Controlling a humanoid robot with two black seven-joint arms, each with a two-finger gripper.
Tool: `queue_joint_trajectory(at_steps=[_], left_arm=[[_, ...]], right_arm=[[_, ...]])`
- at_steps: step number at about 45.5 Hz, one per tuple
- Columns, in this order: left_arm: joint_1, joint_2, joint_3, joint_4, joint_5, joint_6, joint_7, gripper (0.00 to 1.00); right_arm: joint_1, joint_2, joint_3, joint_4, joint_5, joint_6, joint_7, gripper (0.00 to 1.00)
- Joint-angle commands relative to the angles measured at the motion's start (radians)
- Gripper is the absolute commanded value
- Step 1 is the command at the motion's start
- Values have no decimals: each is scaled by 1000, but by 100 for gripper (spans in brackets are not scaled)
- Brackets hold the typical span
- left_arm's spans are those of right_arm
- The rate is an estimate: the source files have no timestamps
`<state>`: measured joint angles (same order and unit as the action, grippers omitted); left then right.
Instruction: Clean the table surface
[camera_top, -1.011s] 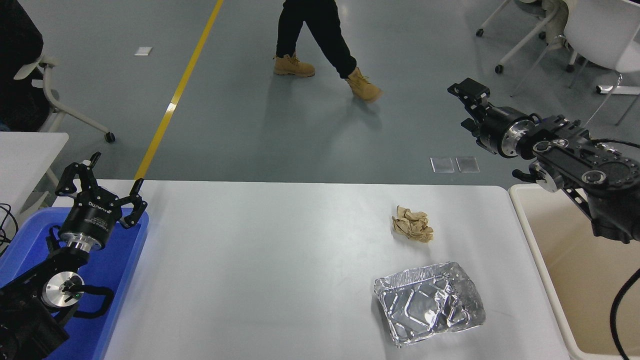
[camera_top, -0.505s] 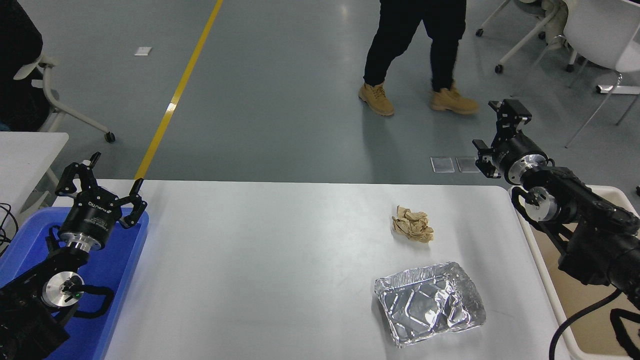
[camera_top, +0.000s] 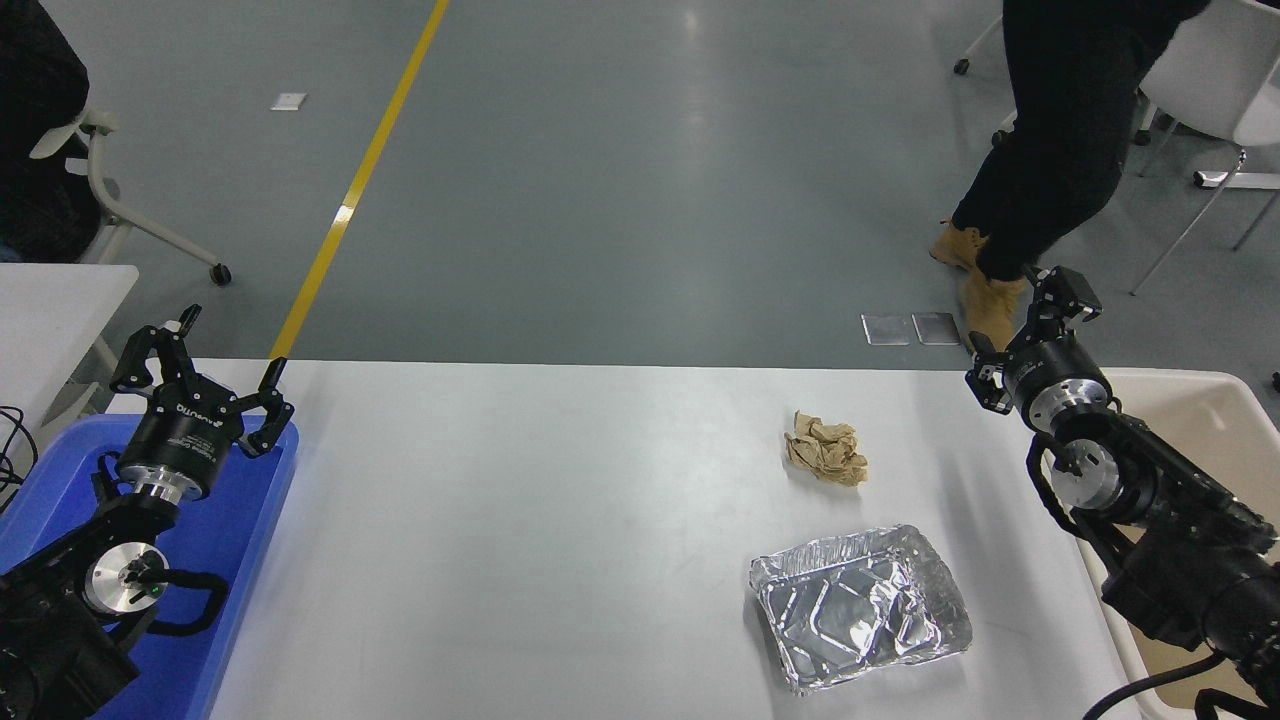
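the right gripper (camera_top: 1030, 335) has dropped lower and nearer, now over the far right corner of the table surface (camera_top: 560, 520), fingers spread, holding nothing. the person (camera_top: 1060, 150) has walked across to the far right. a crumpled brown paper (camera_top: 826, 447) and a crushed foil tray (camera_top: 860, 606) lie apart. the left gripper (camera_top: 200, 365) sits wide open above what looks like a blue bin (camera_top: 235, 540).

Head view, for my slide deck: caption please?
Right tool open at white table's far-right corner; crumpled brown paper and crushed foil tray await clearing.
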<state>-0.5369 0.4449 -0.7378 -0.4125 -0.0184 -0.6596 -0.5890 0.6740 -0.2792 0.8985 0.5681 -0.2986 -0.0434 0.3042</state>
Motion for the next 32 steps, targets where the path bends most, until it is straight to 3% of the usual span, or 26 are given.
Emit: queue_joint_trajectory(at_steps=[1, 22, 32], left_arm=[[0, 0, 0, 0, 0, 0, 0, 100], [0, 0, 0, 0, 0, 0, 0, 100], [0, 0, 0, 0, 0, 0, 0, 100]], right_arm=[[-16, 3, 14, 1, 1, 0, 6, 96], [1, -25, 4, 1, 1, 0, 6, 96], [91, -162, -174, 1, 7, 0, 6, 97]])
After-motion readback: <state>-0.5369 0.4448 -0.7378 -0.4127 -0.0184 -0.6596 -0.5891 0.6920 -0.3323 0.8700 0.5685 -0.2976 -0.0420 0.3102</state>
